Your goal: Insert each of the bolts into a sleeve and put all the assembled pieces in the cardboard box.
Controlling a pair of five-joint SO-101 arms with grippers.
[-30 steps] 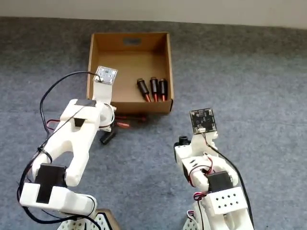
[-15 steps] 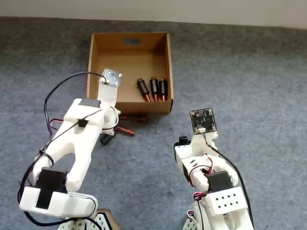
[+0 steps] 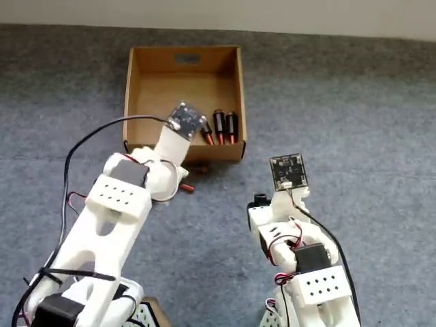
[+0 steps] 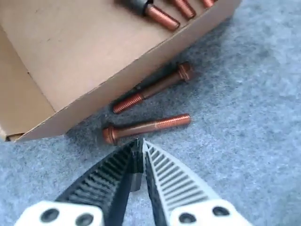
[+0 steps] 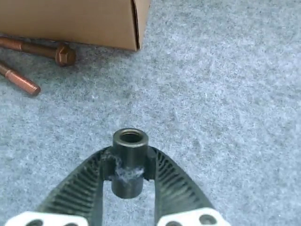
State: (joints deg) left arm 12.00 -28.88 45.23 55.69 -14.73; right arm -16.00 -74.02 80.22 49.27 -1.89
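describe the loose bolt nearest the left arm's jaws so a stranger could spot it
Find the cardboard box; two loose copper-coloured bolts lie on the carpet just outside one wall. You want the bolt farther from the box, right at the tip of the left gripper, whose jaws are shut. The other bolt hugs the foot of the wall, its head pointing the opposite way.

High view: fixed overhead, steeply down on grey carpeted table (image 3: pixel 368 95), both arms, open brown cardboard box (image 3: pixel 204 151). Wrist views: close, low, facing box front wall. All three share two copper-coloured bolts (image 4: pixel 146 126) beside it.
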